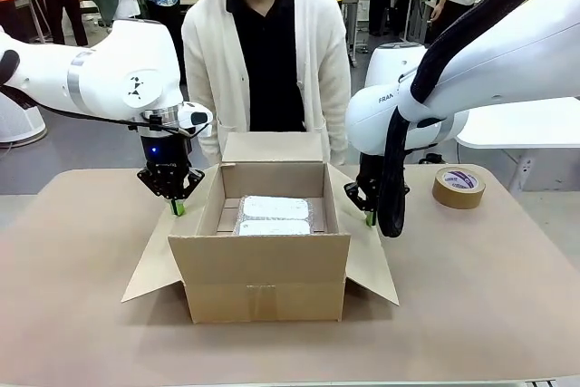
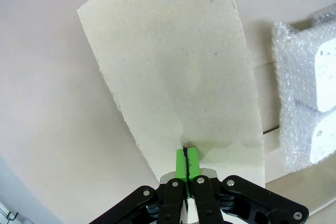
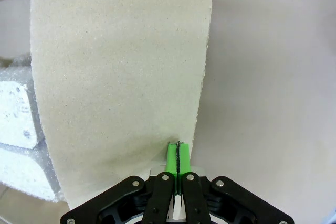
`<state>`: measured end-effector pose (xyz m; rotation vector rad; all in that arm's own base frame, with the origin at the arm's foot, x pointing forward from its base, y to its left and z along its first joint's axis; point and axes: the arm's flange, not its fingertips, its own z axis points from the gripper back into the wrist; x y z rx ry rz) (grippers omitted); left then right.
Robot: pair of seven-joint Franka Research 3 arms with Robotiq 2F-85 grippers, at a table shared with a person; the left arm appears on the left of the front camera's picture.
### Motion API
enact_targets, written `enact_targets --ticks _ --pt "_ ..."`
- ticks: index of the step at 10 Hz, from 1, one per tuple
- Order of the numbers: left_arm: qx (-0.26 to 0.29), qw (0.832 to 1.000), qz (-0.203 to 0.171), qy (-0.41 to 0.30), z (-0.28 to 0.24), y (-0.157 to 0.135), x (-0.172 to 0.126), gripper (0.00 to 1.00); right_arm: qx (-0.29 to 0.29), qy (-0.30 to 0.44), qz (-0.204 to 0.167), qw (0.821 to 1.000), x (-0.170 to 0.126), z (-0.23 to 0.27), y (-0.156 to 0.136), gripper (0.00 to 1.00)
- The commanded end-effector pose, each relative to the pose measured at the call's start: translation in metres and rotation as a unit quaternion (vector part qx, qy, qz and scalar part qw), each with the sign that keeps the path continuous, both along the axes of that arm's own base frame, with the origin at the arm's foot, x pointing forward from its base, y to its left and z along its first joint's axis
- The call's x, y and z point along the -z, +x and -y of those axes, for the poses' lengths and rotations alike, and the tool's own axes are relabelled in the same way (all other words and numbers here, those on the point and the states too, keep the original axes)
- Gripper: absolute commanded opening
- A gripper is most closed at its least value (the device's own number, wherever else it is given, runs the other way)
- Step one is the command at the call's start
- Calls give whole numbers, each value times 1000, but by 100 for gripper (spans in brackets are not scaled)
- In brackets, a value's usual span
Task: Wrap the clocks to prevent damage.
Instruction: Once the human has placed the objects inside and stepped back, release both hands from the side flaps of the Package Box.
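Observation:
An open cardboard box (image 1: 267, 274) stands mid-table. Inside lie two white clocks in bubble wrap, one farther back (image 1: 275, 207) and one nearer (image 1: 274, 227); the left wrist view shows them at its right edge (image 2: 308, 69). My left gripper (image 1: 178, 208) is shut, and its green tips (image 2: 186, 156) rest against the splayed left flap (image 2: 178, 66). My right gripper (image 1: 370, 217) is shut too, its tips (image 3: 178, 153) against the right flap (image 3: 121, 66) near its outer edge. A wrapped clock (image 3: 16, 108) shows beside that flap.
A roll of brown tape (image 1: 459, 187) lies at the table's far right. A person in a white cardigan (image 1: 267, 61) stands right behind the box. Both side flaps (image 1: 154, 260) slope outward above the tabletop. Bare tan table (image 1: 82, 314) surrounds the box.

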<state>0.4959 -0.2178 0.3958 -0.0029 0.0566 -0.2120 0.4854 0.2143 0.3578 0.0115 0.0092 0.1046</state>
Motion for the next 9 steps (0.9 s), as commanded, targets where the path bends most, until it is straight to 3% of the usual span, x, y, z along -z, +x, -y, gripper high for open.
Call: enact_targets --ticks 1,3,5,7,8,9 --pt "1 1000 -4 3 0 0 1 0 2 0 0 1000 0 0 0 1" --pt "0 1000 0 0 0 0 0 0 0 0 0 1000 0 0 0 1" --pt "41 999 12 2 -14 -14 -60 0 -78 -16 19 997 -64 2 -22 1" --pt "165 986 15 23 -39 -27 -109 0 -177 -30 3 984 -120 28 -35 1" --pt "239 970 10 36 -57 -26 -136 0 -235 -43 -15 971 -144 44 -43 1" --pt "298 954 4 19 -74 -29 -150 0 -315 -75 -27 946 -157 59 -54 1"
